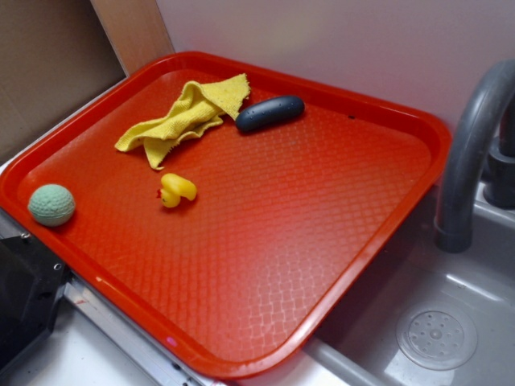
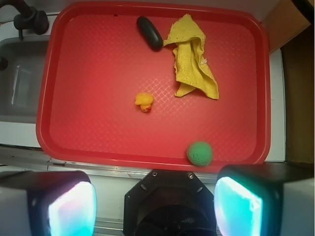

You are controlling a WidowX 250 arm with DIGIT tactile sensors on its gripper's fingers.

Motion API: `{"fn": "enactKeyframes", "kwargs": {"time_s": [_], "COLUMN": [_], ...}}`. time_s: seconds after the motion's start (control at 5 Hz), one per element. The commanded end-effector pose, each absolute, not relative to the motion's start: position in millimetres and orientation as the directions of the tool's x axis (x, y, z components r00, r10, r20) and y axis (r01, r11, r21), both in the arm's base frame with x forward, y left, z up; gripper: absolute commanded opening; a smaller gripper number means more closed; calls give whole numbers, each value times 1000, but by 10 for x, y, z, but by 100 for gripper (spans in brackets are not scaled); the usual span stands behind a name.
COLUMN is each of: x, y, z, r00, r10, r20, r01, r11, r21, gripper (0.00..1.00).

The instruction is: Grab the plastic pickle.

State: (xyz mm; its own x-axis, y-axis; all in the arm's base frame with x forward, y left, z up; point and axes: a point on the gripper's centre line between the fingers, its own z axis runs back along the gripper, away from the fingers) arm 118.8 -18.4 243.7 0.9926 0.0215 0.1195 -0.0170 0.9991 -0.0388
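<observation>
The plastic pickle (image 1: 269, 112) (image 2: 149, 32) is a smooth dark grey-green oval lying at the far side of the red tray (image 1: 386, 241) (image 2: 98, 152), its end beside a crumpled yellow cloth (image 1: 183, 119) (image 2: 193, 64). My gripper (image 2: 155, 206) hangs high above the tray's near edge, open, with nothing between its two glowing pads (image 2: 71, 209). The pickle is far from the fingers, across the whole tray. In the exterior view only a black part of the arm shows at the lower left corner; the fingers are out of that view.
A yellow duck (image 1: 177, 190) (image 2: 144, 101) sits mid-tray. A pale green dimpled ball (image 1: 51, 204) (image 2: 200, 153) rests by the tray's near rim. A grey sink (image 1: 438, 334) (image 2: 19, 78) with a faucet (image 1: 471, 153) borders the tray. A wooden board (image 1: 133, 32) stands behind.
</observation>
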Motion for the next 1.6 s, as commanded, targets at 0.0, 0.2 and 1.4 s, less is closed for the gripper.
{"fn": "enactKeyframes", "kwargs": {"time_s": [0.0, 0.2, 1.4], "x": [1188, 1407, 3282], "y": [-184, -215, -55], "z": [2437, 2273, 1063], "r00": [993, 982, 801], "r10": [21, -31, -422], "r20": [120, 184, 425], "r01": [-17, 29, 447], "r11": [999, 999, 893], "r21": [-39, 13, 45], "gripper": [100, 100, 100]}}
